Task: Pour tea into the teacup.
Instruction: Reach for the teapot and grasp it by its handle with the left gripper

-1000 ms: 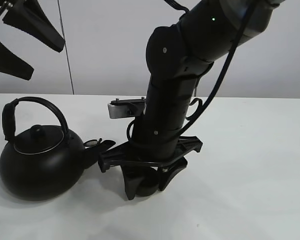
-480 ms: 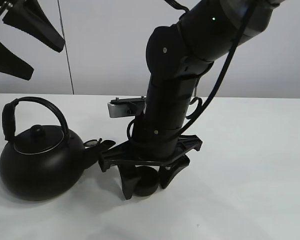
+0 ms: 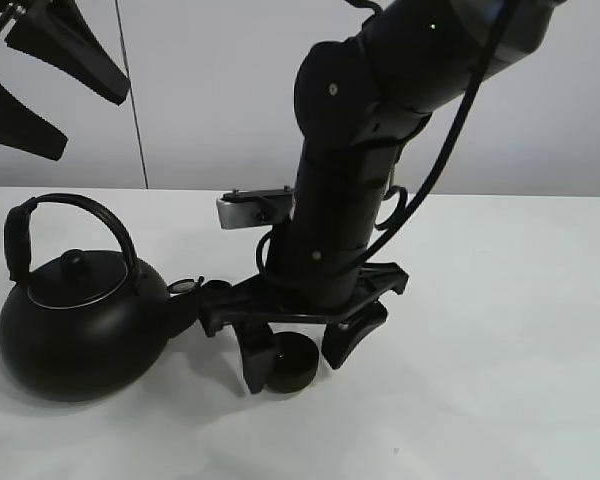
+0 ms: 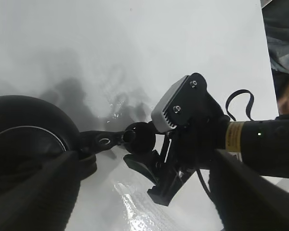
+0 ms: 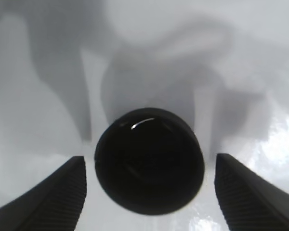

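While the kettle sits upright at the left of the white surface, no pouring looks to have begun. High above it, at the far left of the exterior view, the left claw hangs with its fingers spread wide and empty, well apart from the kettle's arched handle. The lid is on and the spout points right, toward the middle of the surface.

Just beside that spout stands the teacup, upright on the surface. The right claw straddles it from above with its fingers parted; the right wrist view shows bare surface between each finger and the cup's wall, so the cup is not pinched. Its inside is dark with one small glint, and whether it holds any liquid cannot be told.

By my reading, the placing of the cup within reach of the spout is done. What is left is most of the job: clearing the right arm away, taking the kettle by its handle, lifting it, and tipping the spout over the cup.
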Robot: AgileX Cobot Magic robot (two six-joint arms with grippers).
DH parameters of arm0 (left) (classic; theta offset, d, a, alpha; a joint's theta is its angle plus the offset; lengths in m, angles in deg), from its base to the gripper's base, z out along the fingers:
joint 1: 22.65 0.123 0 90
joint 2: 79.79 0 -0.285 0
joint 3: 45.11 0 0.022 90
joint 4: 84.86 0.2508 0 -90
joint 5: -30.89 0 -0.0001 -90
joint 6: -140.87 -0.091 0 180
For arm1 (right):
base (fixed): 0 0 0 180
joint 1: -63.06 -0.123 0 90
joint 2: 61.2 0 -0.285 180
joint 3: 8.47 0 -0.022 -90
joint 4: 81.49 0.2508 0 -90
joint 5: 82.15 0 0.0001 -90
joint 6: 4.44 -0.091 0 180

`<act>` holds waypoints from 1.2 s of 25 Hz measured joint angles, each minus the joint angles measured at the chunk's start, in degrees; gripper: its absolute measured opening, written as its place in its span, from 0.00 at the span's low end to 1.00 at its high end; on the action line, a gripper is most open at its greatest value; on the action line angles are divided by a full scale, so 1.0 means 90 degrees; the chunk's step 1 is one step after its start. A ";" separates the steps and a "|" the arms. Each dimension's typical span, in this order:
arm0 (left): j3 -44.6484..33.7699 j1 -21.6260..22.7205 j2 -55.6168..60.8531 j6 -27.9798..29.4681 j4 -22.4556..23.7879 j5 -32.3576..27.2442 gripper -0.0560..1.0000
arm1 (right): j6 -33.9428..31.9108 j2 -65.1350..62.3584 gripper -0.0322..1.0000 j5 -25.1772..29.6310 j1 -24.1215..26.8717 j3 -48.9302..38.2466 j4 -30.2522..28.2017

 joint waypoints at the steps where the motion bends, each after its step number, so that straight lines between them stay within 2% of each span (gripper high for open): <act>1: 0.0000 0.0000 0.0000 0.0000 0.0000 0.0000 0.56 | 0.0000 -0.0088 0.53 0.0021 0.0000 0.0000 -0.0026; 7: 0.0000 0.0000 0.0000 0.0000 0.0000 0.0000 0.56 | -0.0007 -0.0813 0.53 0.0197 0.0136 0.0000 -0.0128; 10: 0.0000 0.0000 0.0000 0.0000 0.0000 0.0000 0.56 | -0.0058 -0.1203 0.53 0.0256 0.0441 0.0000 -0.0232; 12: 0.0000 0.0000 0.0000 0.0000 0.0000 0.0000 0.56 | -0.0190 -0.1425 0.53 0.0394 0.0755 0.0000 -0.0541; 16: 0.0000 0.0000 0.0000 0.0000 0.0000 0.0000 0.56 | -0.0536 -0.1754 0.53 0.0668 0.1723 0.0000 -0.1587; 22: 0.0000 0.0000 0.0000 0.0000 0.0000 0.0000 0.56 | -0.0837 -0.2339 0.53 0.1343 0.3650 0.0000 -0.3462; 24: 0.0000 0.0000 0.0000 0.0000 0.0000 0.0000 0.56 | -0.0969 -0.2655 0.53 0.1562 0.4302 0.0000 -0.3869; 27: 0.0000 0.0000 0.0000 0.0000 0.0000 0.0000 0.56 | -0.1002 -0.3345 0.53 0.1783 0.5251 -0.0006 -0.3985; 30: 0.0000 0.0000 0.0000 0.0000 0.0000 0.0000 0.56 | -0.0914 -0.4267 0.53 0.1953 0.5949 -0.0006 -0.3743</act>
